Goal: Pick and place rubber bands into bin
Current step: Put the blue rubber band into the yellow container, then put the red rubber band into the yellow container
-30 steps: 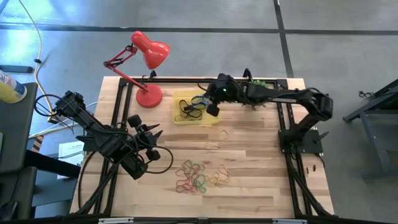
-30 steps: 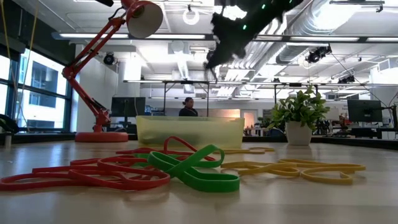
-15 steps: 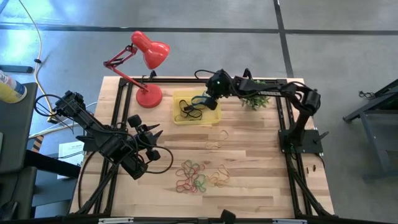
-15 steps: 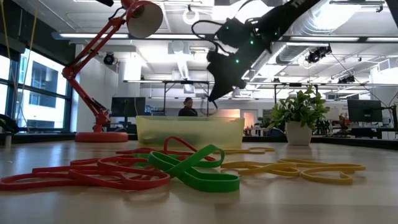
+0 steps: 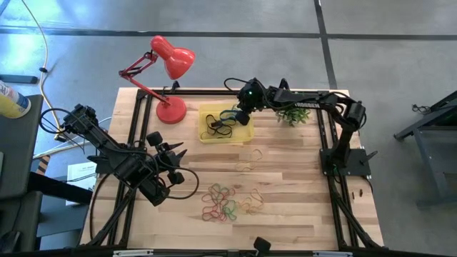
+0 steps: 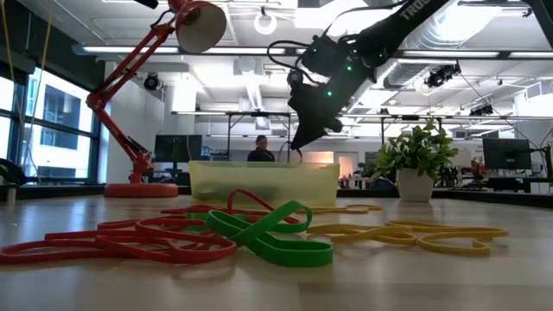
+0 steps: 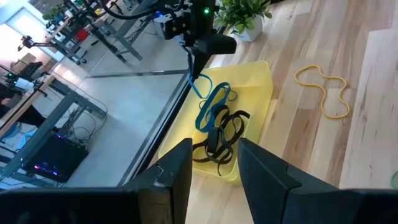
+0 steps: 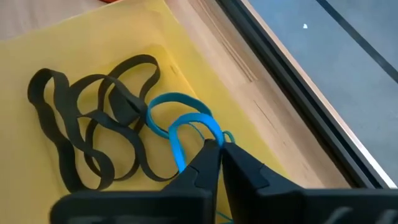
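The yellow bin (image 5: 203, 108) stands at the table's far middle and holds several black rubber bands (image 5: 216, 128). My right gripper (image 5: 239, 118) hangs over the bin's right part, shut on a blue rubber band (image 8: 180, 109). In the low view it (image 6: 296, 149) sits just above the bin's rim (image 6: 259, 183). A heap of red, green and yellow rubber bands (image 5: 223, 202) lies on the table near the front. My left gripper (image 5: 178, 163) waits at the left, open, with nothing between its fingers (image 7: 183, 155). My right gripper pinches the blue rubber band at the top of its loop (image 8: 210, 138) between its two fingertips. The fingers slant down from the table's right side. The band hangs slack below them, and its lower part (image 7: 205, 118) lies in the bin on the black bands.
A red desk lamp (image 5: 168, 71) stands left of the bin, and a small potted plant (image 5: 293, 111) stands to its right. One loose yellow band lies between the bin and the heap. A dark frame rail runs along the table's far edge.
My right gripper has come down over the bin with the blue band, swinging a little toward the table's far edge and rolling slightly. The band's lower part now rests in the bin.
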### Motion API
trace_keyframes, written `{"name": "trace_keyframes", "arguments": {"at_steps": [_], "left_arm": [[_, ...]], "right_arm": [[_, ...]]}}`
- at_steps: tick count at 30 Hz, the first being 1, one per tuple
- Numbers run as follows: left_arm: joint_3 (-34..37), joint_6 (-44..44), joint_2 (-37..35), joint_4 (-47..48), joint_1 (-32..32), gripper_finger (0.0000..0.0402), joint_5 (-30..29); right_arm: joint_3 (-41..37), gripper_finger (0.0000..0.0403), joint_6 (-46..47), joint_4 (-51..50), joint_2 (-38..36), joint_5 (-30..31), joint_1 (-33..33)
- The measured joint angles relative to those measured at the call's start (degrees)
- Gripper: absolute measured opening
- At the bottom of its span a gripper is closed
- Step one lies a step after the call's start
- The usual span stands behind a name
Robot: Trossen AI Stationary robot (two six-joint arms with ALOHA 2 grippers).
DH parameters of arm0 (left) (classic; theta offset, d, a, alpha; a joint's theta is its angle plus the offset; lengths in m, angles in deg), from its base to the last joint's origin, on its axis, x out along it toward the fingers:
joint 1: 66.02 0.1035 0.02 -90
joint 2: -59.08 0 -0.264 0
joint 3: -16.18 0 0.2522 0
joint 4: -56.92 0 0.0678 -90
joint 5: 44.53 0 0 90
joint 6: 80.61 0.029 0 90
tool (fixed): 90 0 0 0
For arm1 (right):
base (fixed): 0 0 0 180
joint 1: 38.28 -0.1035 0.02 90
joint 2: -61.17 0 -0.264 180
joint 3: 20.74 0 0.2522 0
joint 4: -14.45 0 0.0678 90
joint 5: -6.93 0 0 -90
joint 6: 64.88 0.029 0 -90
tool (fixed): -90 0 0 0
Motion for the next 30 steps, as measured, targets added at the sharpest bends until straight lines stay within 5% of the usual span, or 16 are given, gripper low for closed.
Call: {"name": "trace_keyframes", "arguments": {"at_steps": [14,22,30], "left_arm": [[0.0,0.0,0.0,-0.5,0.0,0.0117,0.5],[0.0,2.5,0.0,-0.6,0.0,0.0117,3.6],[0.0,13.0,0.0,-3.4,0.0,0.0117,8.4]], "right_arm": [[0.0,0.0115,1.1,-0.1,-0.1,-3.1,0.0],[0.1,0.0126,-3.0,-7.4,-6.3,-13.9,-3.2],[0.1,0.0127,-5.0,-18.6,-14.0,-14.7,-11.5]]}}
